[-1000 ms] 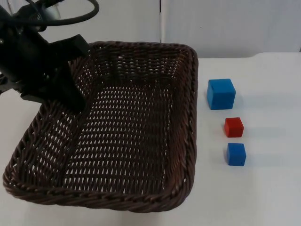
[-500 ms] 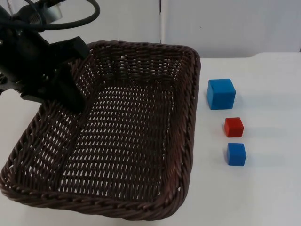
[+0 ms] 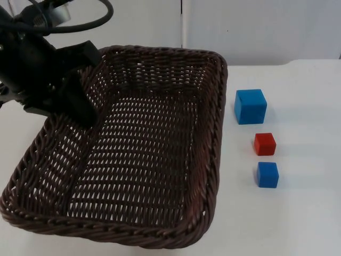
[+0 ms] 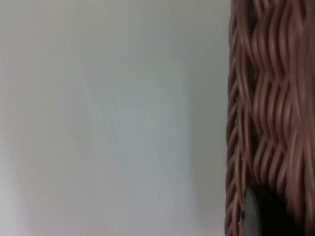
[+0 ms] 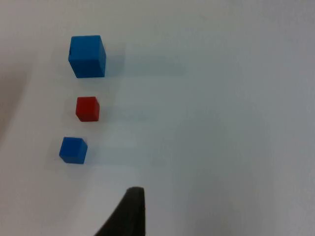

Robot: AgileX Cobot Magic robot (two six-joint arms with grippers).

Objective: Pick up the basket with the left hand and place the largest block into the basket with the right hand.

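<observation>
Basket (image 3: 144,149) tilted off the white desk (image 3: 298,218), its near rim dipping lower than a second ago as the left gripper (image 3: 80,101) clamps the far-left wall. Left wrist view: fingers (image 4: 261,216) shut on wicker. Right wrist view: right gripper (image 5: 129,216) moves above three blocks, finger state unclear; largest blue block (image 5: 87,56) untouched beside the basket. Grey partition (image 3: 266,26) behind.

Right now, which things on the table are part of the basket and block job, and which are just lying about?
Part of the job:
- wicker basket, gripped at its far left rim by the left hand
- large blue block, the biggest, on the table right of the basket
- right hand, moving above the table near the blocks

Just lying about:
- red block
- small blue block
</observation>
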